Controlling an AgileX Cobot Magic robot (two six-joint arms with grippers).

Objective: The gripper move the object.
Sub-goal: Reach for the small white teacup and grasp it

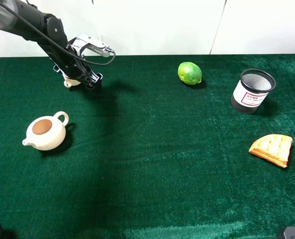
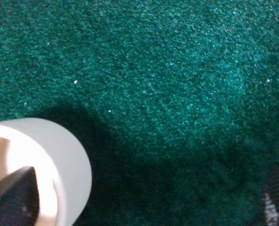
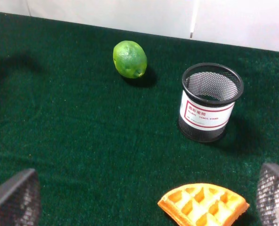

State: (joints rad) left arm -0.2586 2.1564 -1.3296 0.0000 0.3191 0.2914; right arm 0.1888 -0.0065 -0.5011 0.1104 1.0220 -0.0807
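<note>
A green bench (image 1: 152, 169) is seen from above. The cup (image 1: 68, 82) is found at the far left part of the bench, close to the back edge. It is mostly hidden under the left gripper (image 1: 82, 78), which is carried by a big grey and black arm (image 1: 33, 22).

In the left wrist view, the cup's pale round wall is seen up close. One dark finger (image 2: 12, 200) is poked down inside the cup. The other finger (image 2: 276, 197) is kept well apart from the cup, out over the green cloth. So the left gripper is spread wide, and the cup's wall is not squeezed. It cannot be told if the inside finger is touching the wall.

A cream teapot (image 1: 45, 132) with a spout and a loop handle is set nearer the front, on the left side, well apart from the cup.

On the right side, a green lime (image 1: 189, 73) is placed near the back. A black mesh pot (image 1: 253, 90) with a white label is stood upright beside it, and a waffle piece (image 1: 272, 148) is laid flat nearer the front.

The right gripper (image 3: 146, 188) is held wide open above the bench, and nothing is gripped between its two mesh-patterned fingers (image 3: 17, 200).
</note>
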